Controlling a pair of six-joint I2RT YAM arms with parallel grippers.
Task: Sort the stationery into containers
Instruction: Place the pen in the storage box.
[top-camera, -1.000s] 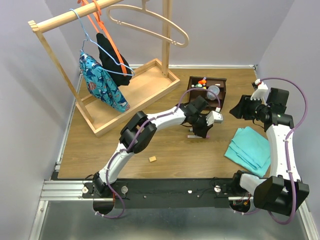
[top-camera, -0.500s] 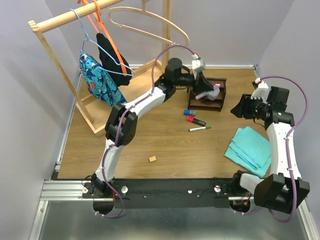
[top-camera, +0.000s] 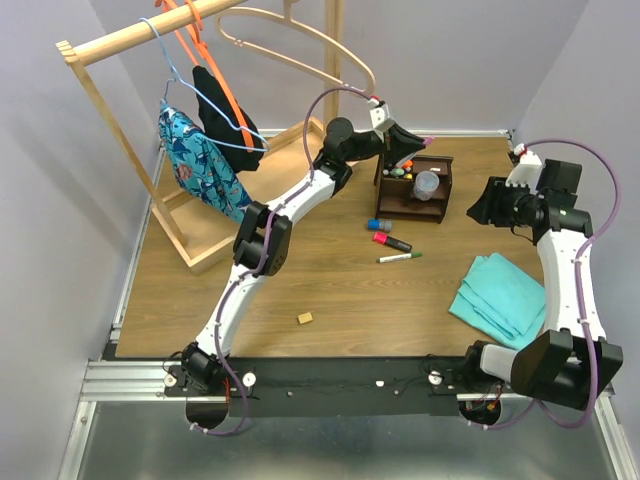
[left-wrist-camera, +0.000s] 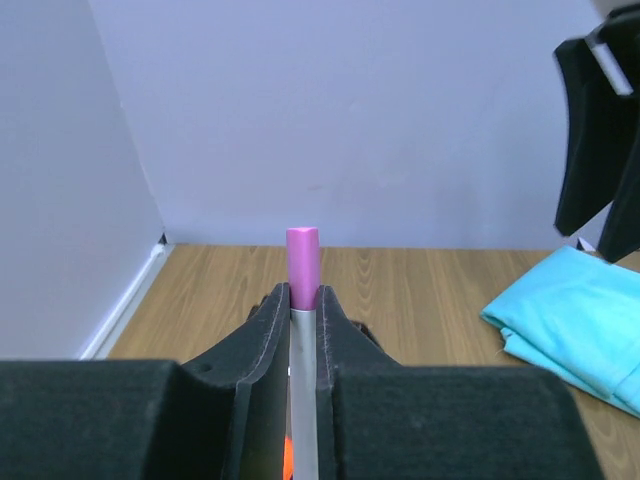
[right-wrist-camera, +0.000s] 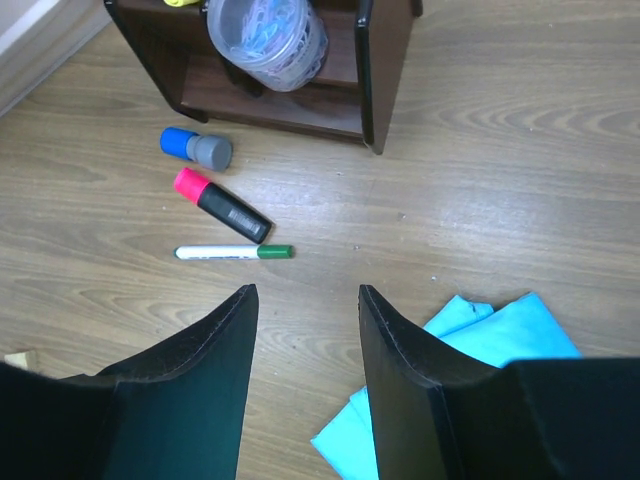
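My left gripper (top-camera: 410, 143) hovers above the back of the dark brown organizer (top-camera: 400, 208), shut on a slim grey pen with a pink cap (left-wrist-camera: 302, 262). The cap sticks out past the fingertips. In the organizer stands the grey cup (top-camera: 427, 184), which holds clips (right-wrist-camera: 268, 35). On the table in front lie a blue-capped grey piece (top-camera: 380, 225), a pink-capped black marker (top-camera: 392, 241) and a green-capped white marker (top-camera: 399, 258). A tan eraser (top-camera: 305, 318) lies nearer the bases. My right gripper (right-wrist-camera: 308, 292) is open and empty, raised to the right of the organizer.
A folded teal cloth (top-camera: 500, 295) lies at the right under my right arm. A wooden clothes rack (top-camera: 260, 190) with hangers and garments fills the back left, its tray next to the organizer. Walls close in on three sides.
My left arm has swung from low over the markers on the table up to above the organizer, with the pen in its grip. My right arm shifted slightly to the right.
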